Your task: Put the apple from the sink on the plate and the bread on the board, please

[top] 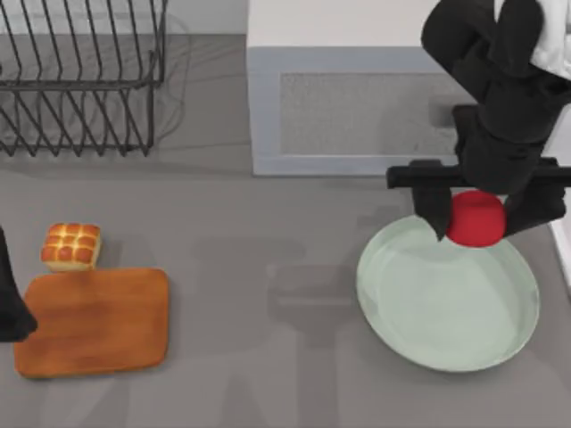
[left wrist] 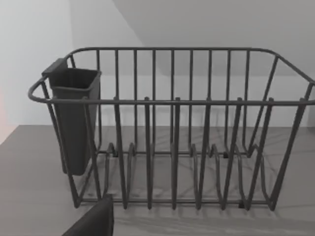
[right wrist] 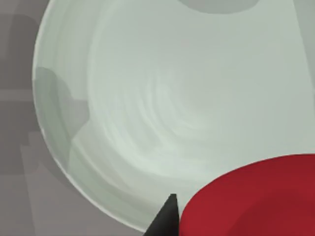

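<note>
The grey surface (top: pixel 268 357) carries everything, and most of its middle lies bare between the two working areas. At the upper middle of the top view stands a pale box-shaped appliance (top: pixel 357 107), and at the upper left a dark wire dish rack (top: pixel 80 80), well apart from the rest.

The plate (top: pixel 446 308) sits at the lower right of the frame, near the right edge of the surface. Above its upper rim hangs the right end effector (top: pixel 475 218), clenched on the apple (top: pixel 475 219); the right wrist view shows the plate's bare bowl directly beneath the fruit. I judge the first half of the task nearly done: the apple is out of the sink but not yet resting on the plate. A short move toward the plate's centre would keep it clear of the rim before release.

The board (top: pixel 94 323) lies at the lower left, bare on top. The bread (top: pixel 71 247) stands just beside the board's upper left corner, so that half is untouched.

The left arm sits parked at the frame's left edge, beside the board; whether its fingers are parted I cannot tell.
</note>
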`<state>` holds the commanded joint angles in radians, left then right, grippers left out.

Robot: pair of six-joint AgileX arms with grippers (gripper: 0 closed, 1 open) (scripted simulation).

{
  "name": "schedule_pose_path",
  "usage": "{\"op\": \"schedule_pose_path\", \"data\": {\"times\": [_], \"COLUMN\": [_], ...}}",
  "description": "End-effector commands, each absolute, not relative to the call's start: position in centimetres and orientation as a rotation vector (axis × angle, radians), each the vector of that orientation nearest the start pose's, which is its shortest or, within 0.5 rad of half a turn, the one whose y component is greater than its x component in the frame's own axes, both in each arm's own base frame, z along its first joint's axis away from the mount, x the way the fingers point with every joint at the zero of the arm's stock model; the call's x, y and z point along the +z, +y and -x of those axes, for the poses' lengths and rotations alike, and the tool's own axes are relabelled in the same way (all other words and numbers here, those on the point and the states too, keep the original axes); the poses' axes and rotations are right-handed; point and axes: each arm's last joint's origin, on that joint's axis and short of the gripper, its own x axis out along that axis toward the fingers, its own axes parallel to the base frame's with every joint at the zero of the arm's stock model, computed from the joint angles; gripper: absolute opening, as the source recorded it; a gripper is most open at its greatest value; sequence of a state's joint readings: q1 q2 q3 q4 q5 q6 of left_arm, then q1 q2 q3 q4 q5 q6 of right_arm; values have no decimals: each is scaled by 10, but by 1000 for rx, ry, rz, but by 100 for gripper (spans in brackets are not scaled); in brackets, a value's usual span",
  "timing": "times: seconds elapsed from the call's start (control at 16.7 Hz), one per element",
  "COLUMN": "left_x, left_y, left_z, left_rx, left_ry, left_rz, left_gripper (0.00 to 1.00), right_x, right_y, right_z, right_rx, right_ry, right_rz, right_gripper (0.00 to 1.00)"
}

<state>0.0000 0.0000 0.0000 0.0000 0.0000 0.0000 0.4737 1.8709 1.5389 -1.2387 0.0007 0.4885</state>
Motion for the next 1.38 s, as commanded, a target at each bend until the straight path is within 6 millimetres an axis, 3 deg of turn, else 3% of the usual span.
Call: {"op": "schedule_pose_path", "data": {"times": [0.12, 0.9, 1.38], "left_x": [160, 160, 160], "left_y": [-1, -1, -1], "left_z": [-106, -106, -106], "left_rx": [0, 0, 0], "left_ry": [0, 0, 0], "left_rz": [0, 0, 0], "left_gripper": [100, 100, 100], "right_x": [230, 230, 230], "right_y": [165, 165, 165], "right_z": [-314, -314, -314], "right_rx": [-8, -8, -8], "right_ry": [1571, 1571, 1571], "right_rz": [-8, -8, -8], "right_gripper": [0, 98, 100]}}
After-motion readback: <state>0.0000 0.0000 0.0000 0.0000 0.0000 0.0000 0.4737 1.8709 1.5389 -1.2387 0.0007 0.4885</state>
